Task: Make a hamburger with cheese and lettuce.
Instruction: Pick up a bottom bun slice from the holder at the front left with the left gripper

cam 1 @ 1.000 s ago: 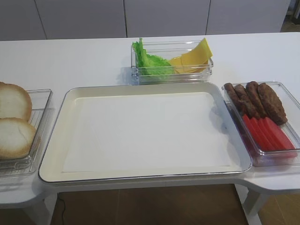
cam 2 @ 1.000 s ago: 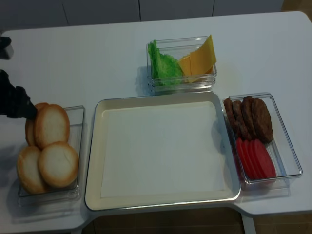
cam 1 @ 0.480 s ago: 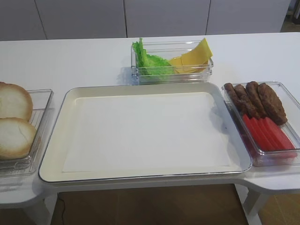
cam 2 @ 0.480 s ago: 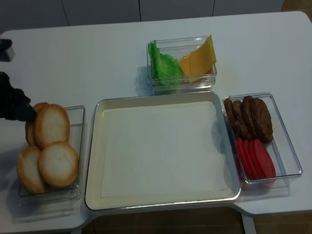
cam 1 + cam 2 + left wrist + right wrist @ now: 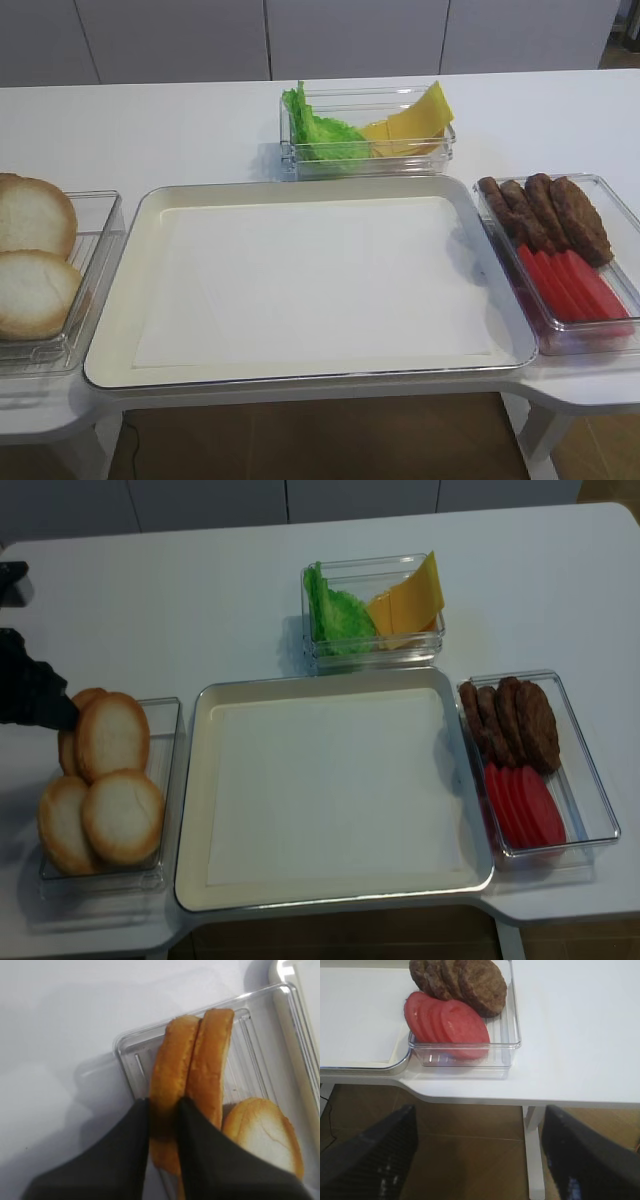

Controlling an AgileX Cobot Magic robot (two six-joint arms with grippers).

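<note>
Shifted rightward, four bun slices [image 5: 112, 735]; left end effector [image 5: 164, 1110] pinches one.

In the high view the bun box [image 5: 95, 215] and its buns [image 5: 30, 215] run off the left edge, and neither arm shows there. In the realsense view the left arm [image 5: 30, 695] is cut by the left edge, its tip hidden behind the rear bun slice [image 5: 72, 702]. In the left wrist view the dark fingers [image 5: 135, 1145] cover the lower part of that slice. In the right wrist view the fingers [image 5: 375, 1160] are blurred and cropped at the bottom.
</note>
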